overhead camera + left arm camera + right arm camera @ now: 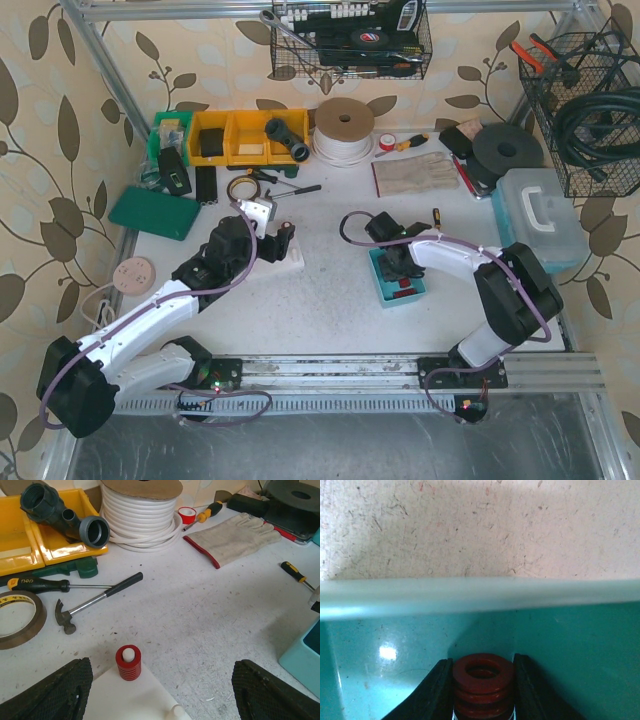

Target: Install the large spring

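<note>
1. The right end effector [483, 695] is down inside the teal tray [395, 645]. Its two fingers [432, 690] are clamped on a red spring [483, 672], one finger at each side.
2. The open end of this spring is turned toward the wrist camera, and the spring is near the tray wall.
3. The tray sits on the white worktop [330, 300], at the right of the middle.
4. The left end effector [160, 695] has its fingers [55, 692] wide apart and holds nothing. It hangs over a white block [120, 700].
5. On this block a second red spring [128, 663] sits around a white peg. A bare peg [175, 711] stands just beside it.
6. Beyond the block lie a hammer [90, 602], a tape roll [17, 617] and a work glove [232, 537].
</note>
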Controlling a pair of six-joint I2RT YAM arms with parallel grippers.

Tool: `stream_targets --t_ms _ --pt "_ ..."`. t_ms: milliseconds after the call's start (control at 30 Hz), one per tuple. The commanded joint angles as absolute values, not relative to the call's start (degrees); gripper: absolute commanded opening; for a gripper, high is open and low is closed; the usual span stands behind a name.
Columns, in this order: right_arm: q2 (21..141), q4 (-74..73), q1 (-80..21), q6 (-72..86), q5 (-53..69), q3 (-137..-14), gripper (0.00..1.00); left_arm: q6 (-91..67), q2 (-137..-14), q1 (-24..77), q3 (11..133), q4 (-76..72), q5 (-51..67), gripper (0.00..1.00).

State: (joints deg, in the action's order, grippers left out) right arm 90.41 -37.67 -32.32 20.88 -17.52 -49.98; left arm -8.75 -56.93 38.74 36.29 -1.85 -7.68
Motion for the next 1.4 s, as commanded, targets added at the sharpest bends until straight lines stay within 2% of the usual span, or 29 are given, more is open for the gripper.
stream_targets --t_ms 0,467,833,1000,1100,1367 --pt "89.55 -37.47 -31.99 18.55 -16.86 -51.91 0.12 -7.65 -55.46 39.29 35.69 -4.46 -9.3 0.79" --pt "82.02 -36.56 -32.0 14.06 -17.99 -51.06 0.06 -8.22 -56.16 39.32 35.69 -4.47 -10.39 0.81" --pt "65.67 -30.24 -35.53 2.87 -18.82 -47.14 0.04 -10.73 -56.96 39.29 35.6 -5.27 -8.33 0.85" --pt "57.07 -22.61 -39.62 -4.88 -16.03 -44.19 0.03 -14.96 -58.17 39.29 38.2 -3.43 -1.36 0.82" --pt "53.16 -15.68 -45.72 -10.68 -20.03 -41.41 0.02 -18.05 -58.7 39.29 41.21 0.22 6.23 0.8" --pt "50.88 -1.8 -52.56 -18.06 -13.44 -37.43 0.01 -21.13 -57.91 39.29 47.96 9.18 20.25 0.7"
